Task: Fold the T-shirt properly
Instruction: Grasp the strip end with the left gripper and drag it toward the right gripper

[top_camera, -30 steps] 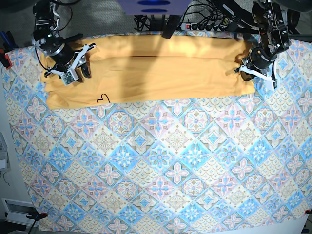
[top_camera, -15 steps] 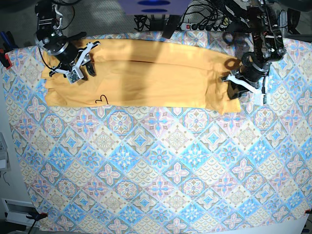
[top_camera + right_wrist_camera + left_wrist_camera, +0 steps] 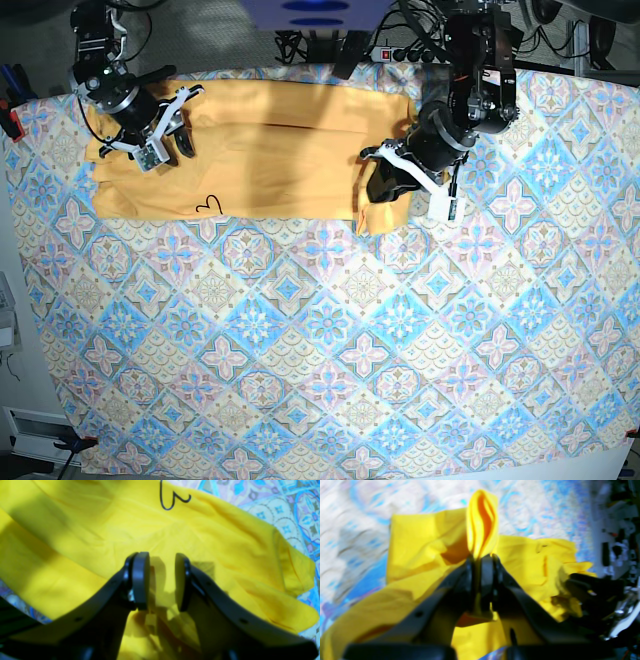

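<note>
1. Blue-and-pink tablecloth [image 3: 330,340] covers the near worktop, now bare where the shirt's end lay a moment ago.
2. Left gripper [image 3: 385,185] has its jaws squeezed together on a pinch of the T-shirt [image 3: 270,150]. It has carried that end far across.
3. So the shirt is shorter and halfway folded.
4. Right gripper [image 3: 165,140] rests at the far end, jaws apart, holding nothing.

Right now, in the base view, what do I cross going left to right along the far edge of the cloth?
Right gripper open over the T-shirt → dark loop mark → shirt's pulled-in end, pinched shut by the left gripper → bare tablecloth.
</note>
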